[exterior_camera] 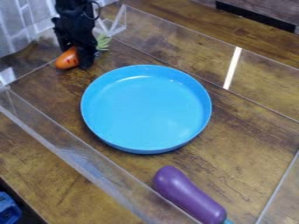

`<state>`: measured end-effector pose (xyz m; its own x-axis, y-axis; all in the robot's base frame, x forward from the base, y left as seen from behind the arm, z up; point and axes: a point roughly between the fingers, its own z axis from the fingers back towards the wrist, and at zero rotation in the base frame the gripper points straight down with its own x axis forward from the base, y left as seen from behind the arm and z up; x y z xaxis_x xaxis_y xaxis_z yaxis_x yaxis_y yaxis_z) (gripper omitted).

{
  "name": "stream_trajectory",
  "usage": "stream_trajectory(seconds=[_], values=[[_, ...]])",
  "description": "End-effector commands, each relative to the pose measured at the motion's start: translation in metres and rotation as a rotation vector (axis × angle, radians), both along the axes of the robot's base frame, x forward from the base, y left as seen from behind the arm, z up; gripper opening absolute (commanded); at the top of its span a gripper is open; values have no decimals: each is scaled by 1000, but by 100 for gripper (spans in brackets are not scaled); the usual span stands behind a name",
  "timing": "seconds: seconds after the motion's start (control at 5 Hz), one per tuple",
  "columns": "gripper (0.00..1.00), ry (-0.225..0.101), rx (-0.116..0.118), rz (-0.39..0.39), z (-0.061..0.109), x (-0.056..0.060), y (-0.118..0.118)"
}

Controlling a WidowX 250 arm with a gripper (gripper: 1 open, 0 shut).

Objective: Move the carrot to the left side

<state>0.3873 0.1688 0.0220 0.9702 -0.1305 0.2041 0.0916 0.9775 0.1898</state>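
We see the gripper (77, 50) at ten o'clock of the blue plate (146, 107), clamped across the carrot (68, 59), which we judge light, rigid, slippery plastic, best pinched mid-body.

Black claw (77, 54) sits at the top left corner of the view, pointing steeply down, almost vertical, with the arm rising straight out of the picture above it. Its dark fingers (84, 56) are down low near the worktop, closed around something orange between them.
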Motion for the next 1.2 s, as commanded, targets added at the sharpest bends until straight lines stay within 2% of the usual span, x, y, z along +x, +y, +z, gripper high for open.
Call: stream_trajectory(seconds=[0.0,0.4,1.0], values=[[0,39,-7,16,-14,-9,20],[0,51,-13,14,-20,-10,30],[0,63,-17,15,-25,-12,33]])
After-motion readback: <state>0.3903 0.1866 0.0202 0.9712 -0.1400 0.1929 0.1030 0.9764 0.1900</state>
